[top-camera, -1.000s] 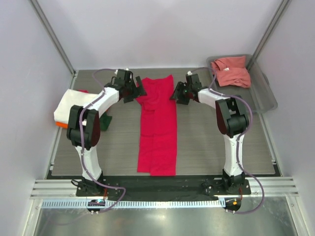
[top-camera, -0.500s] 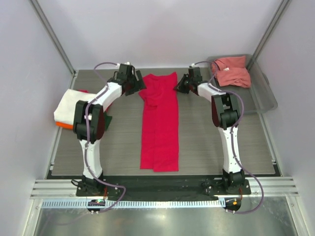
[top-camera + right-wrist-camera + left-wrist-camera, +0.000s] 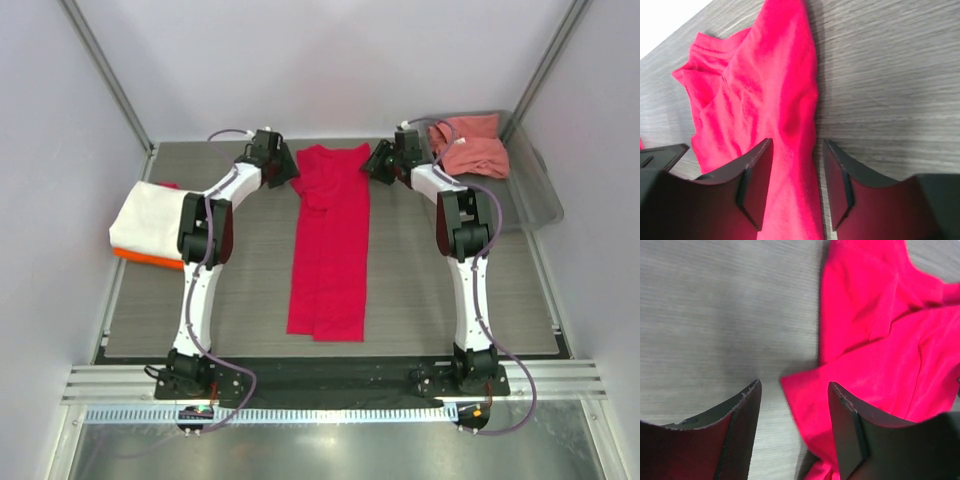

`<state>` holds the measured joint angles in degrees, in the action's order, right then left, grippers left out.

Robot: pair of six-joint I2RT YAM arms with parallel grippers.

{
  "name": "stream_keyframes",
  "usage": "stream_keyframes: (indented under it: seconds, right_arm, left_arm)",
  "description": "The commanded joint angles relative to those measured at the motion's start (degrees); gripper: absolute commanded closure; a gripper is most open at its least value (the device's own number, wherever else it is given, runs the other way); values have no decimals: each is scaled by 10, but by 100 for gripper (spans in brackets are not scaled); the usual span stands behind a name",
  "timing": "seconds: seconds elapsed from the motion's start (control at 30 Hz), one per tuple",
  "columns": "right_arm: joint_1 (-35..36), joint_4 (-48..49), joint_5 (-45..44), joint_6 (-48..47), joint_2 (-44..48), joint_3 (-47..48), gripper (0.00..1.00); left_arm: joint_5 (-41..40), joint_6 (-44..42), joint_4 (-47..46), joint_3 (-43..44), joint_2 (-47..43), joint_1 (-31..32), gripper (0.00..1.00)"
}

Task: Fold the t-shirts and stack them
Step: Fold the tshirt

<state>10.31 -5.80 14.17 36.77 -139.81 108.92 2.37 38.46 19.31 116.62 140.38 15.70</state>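
Straddling the collar-end corners of the crimson t-shirt (image 3: 330, 240)
Left end effector (image 3: 795, 384) and right end effector (image 3: 797, 141) both released; a shallow close might snag one layer and skew it.

Table (image 3: 420, 290): grey top with a fine wood grain, the lines running from left to right.
Back wall (image 3: 330, 60): plain pale panel.
Left wall (image 3: 50, 200): pale with a light lilac tint.
Right wall (image 3: 600, 150): same colour.
Posts (image 3: 108, 75): two thin metal ones, at the far corners.
Tray (image 3: 535, 200): grey plastic, at the far right corner of the table.
Black strip (image 3: 330, 368): along the near edge.
Rail (image 3: 330, 385): aluminium, just beside the strip.
Metal sheet (image 3: 330, 450): shiny, with dull reflections.
Light: soft and even, weak shadows.
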Motion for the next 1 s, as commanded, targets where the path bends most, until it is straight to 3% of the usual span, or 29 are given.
stream_keyframes:
  seconds: [0.0, 0.27, 0.37, 0.5, 0.67, 0.77, 0.97]
  right_arm:
    - [3, -25, -38, -29, 43, -29, 47]
    - [35, -37, -70, -37, 201, -187, 40]
    - [64, -75, -105, -40, 327, -320, 47]
    - [101, -101, -121, -30, 427, -471, 51]
    - [154, -134, -113, 27, 589, -641, 51]
    - [184, -142, -81, 73, 673, -723, 50]
    - [283, -146, -81, 160, 757, -803, 52]
  left_arm:
    - [5, 12, -69, -67, -82, -4, 42]
    - [28, 42, -84, -283, -251, 3, 30]
    - [12, 52, -82, -426, -345, 20, 28]
    - [-12, 75, -49, -570, -467, 43, 28]
    - [-18, 84, -9, -684, -608, 105, 28]
    - [-18, 94, 7, -741, -648, 141, 28]
    - [-7, 139, 9, -842, -750, 199, 33]
